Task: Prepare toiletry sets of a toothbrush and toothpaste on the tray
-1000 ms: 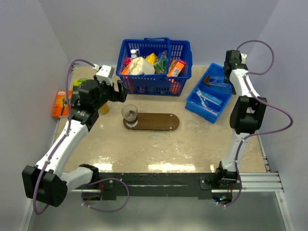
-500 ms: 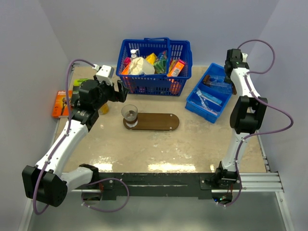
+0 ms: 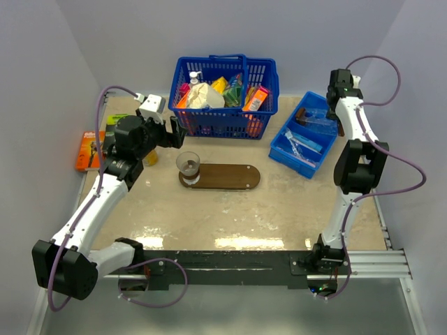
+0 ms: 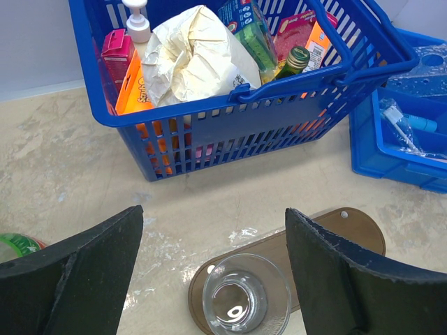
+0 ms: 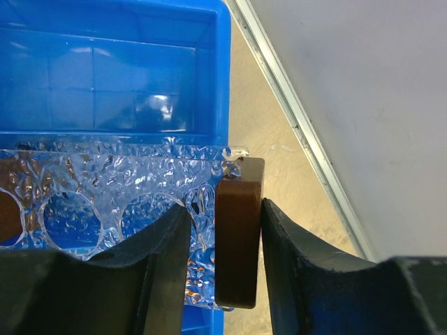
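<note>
**Tray** [image 3: 234,177]: flat oval of dark brown wood with rounded ends, lying at the centre of the overhead view on the mottled beige bench [image 3: 230,216]. It has not moved since a second ago. A clear glass cup [image 3: 188,165] stands upright on its left end.

**Toiletry items** [image 3: 302,146]: slim, pale and blue, wrapped, lying in the blue plastic bin [image 3: 286,159] to the right of the tray. Which one is the toothbrush cannot be told.

**Right hand** [image 5: 225,230]: fingers clamped on a smooth brown block [image 5: 239,209] with rounded corners. The block sits at the end of a clear dimpled plastic holder [image 5: 105,181] pierced by round holes, over the bin. The wrist has hardly moved since the earlier frame.

**Left hand** [image 4: 213,213]: black fingers spread wide and holding nothing, above the cup and below the blue lattice basket [image 3: 223,124] of packaged goods. Unmoved.
</note>
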Controlling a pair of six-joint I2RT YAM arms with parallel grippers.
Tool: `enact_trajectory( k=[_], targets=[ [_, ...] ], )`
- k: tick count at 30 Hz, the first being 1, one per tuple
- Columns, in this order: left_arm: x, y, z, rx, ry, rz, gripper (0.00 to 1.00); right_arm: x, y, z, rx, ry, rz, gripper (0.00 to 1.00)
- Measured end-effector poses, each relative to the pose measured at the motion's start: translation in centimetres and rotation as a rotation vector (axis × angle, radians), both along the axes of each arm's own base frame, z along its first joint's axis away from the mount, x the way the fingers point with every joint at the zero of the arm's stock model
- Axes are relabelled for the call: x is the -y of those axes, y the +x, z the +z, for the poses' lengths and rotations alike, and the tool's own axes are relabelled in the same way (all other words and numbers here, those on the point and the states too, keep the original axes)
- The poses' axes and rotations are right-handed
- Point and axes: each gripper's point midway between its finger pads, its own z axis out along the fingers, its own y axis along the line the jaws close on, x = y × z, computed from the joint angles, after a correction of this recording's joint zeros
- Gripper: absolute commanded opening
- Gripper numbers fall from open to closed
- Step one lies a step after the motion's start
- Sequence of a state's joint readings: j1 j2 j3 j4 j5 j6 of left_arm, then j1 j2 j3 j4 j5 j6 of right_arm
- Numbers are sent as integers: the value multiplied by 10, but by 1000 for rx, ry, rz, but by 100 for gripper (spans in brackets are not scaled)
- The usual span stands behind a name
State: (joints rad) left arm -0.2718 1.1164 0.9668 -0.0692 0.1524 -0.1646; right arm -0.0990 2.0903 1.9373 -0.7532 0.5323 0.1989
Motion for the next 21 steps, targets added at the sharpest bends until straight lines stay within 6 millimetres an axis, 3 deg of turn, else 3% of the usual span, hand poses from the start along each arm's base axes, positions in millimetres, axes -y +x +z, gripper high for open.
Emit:
enact_trajectory(
  k=[8,21],
  targets=[
    [0,0,0,0,0,0,87,2,-3,15,15,-6,1,0],
    [1,-1,0,0,0,-4,87,1,-21,86,152,-3,16,0]
  ],
)
